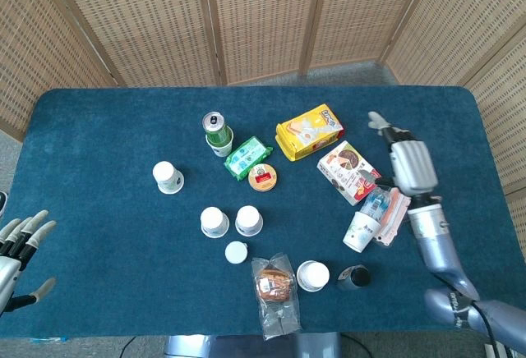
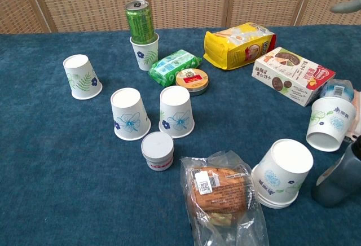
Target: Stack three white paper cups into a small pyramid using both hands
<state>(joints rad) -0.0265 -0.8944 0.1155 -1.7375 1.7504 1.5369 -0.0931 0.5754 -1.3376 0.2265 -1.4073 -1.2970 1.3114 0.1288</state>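
Base looks laid: two upturned cups, left base cup [image 2: 130,113] and right base cup [image 2: 177,111], sit side by side mid-table, just apart. No cup on top yet. My right hand [image 1: 406,164] hangs over the table's right side, fingers spread, holding nothing. My left hand [image 1: 20,247] hovers off the near-left edge, fingers apart, empty. My pick for the third: the fern cup [image 2: 82,76], upturned, far-left
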